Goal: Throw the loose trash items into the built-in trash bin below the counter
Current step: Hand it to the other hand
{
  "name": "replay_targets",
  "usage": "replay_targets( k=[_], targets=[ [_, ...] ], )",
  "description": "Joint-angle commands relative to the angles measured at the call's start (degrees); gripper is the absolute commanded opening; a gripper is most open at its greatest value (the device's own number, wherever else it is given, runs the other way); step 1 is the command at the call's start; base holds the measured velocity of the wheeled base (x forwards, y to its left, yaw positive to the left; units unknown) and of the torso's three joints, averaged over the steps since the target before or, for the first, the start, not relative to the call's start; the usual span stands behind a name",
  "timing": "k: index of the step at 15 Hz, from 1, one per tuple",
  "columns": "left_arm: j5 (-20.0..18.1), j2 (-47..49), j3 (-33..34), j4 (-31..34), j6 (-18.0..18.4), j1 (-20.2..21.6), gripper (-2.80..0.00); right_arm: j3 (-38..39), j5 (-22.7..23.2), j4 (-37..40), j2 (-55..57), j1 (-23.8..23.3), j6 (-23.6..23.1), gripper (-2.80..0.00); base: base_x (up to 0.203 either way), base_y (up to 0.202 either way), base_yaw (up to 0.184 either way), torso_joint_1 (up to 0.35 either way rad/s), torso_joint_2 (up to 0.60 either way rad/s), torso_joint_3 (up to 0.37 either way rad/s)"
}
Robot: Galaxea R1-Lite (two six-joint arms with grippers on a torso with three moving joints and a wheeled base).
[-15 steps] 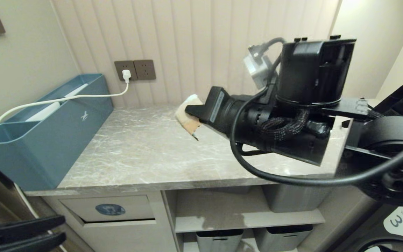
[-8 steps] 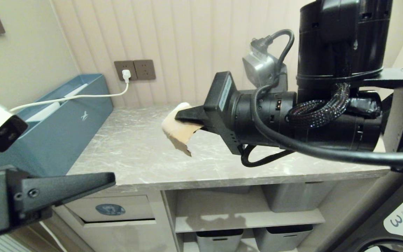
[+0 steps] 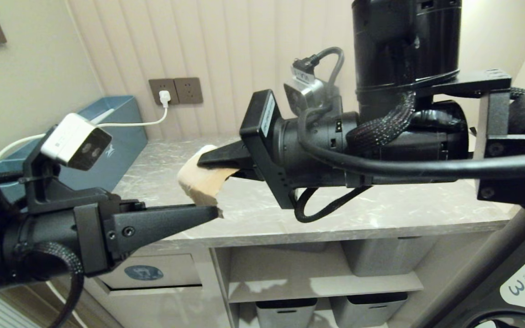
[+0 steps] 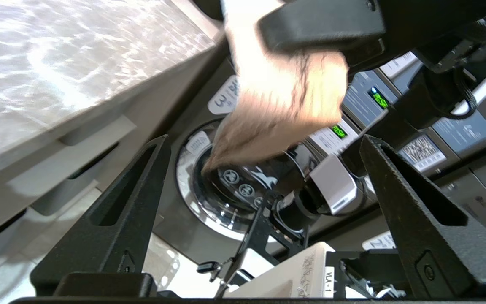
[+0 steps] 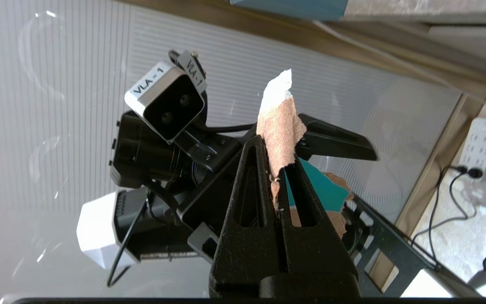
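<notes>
Paper scrap (image 3: 201,180) hangs pinched in my closed right hand (image 3: 208,160); my left hand (image 4: 264,169), spread open just below the scrap, could fumble it onto the surface (image 3: 381,205).

The right tool (image 5: 280,169) pinches a beige-brown paper scrap (image 5: 280,122) with a white tip between closed fingers. Just beyond it sits the left tool (image 5: 310,141), its camera block (image 5: 165,101) labelled VLA-1.
</notes>
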Motion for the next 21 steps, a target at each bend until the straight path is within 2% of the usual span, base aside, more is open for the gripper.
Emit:
replay_targets(
  k=[1,20,21],
  targets=[
    [-0.24,1.73,-0.46,-0.42,-0.13,-0.81,0.0,-0.5,1.16,-0.07,1.52,-0.04,0.5,-2.8,0.0,0.0,0.0,0.0,0.0,0.0],
    [0.02,0.98,0.08,-0.56,0.03,-0.82,0.0,-0.25,1.48,-0.16,2.43,0.05,1.46,-2.8,0.0,0.0,0.0,0.0,0.0,0.0],
    [0.02,0.98,0.19,-0.58,0.07,-0.76,-2.8,-0.33,1.48,-0.16,2.35,0.14,1.46,-2.8,0.0,0.0,0.0,0.0,0.0,0.0]
  ],
)
